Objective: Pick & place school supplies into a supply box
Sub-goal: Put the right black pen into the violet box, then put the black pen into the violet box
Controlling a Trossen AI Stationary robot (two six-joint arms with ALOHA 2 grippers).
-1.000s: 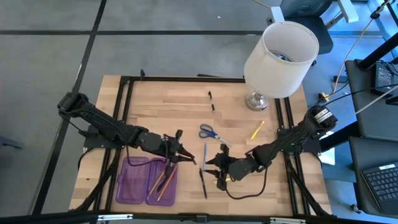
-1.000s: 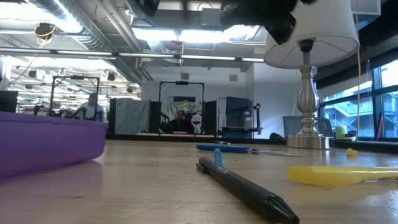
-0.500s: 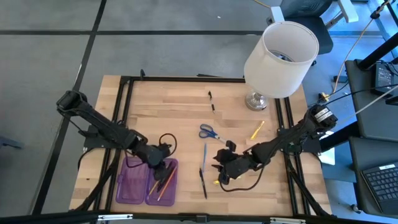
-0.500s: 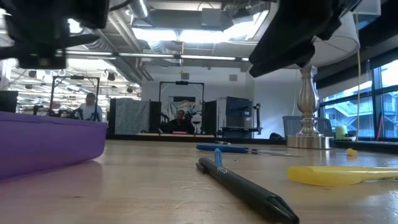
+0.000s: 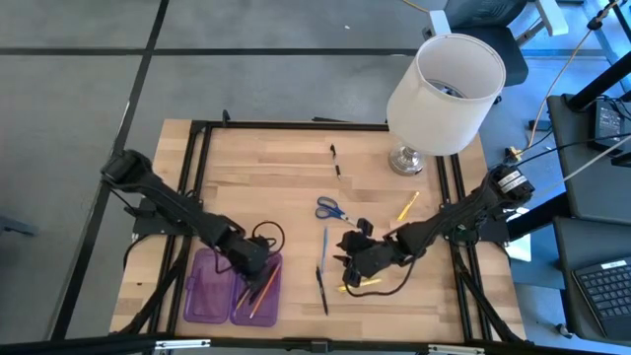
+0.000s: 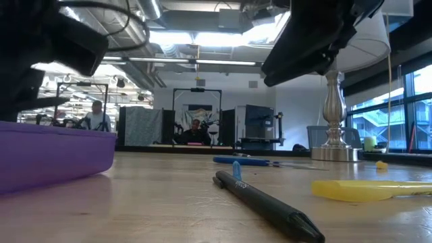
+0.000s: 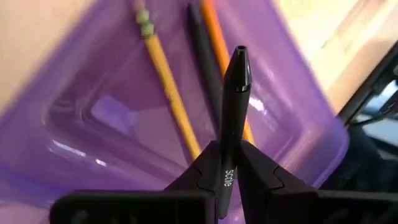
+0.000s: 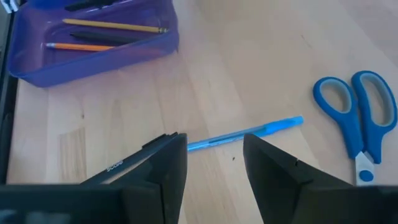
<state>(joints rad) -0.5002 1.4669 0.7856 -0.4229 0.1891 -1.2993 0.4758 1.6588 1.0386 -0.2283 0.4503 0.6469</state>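
Above translucent purple case [image 7: 74,124], slim matte pen [image 7: 231,118].

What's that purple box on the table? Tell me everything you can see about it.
The translucent purple plastic pencil case lies open and flat near the table's front left corner, its two shallow rounded-corner halves side by side. The half nearer the table's middle holds a yellow pencil, an orange pencil and a dark pen; the other half looks empty. The left gripper hovers over it, fingers shut on a black pen pointing into the case. Whether that pen touches the case cannot be told.
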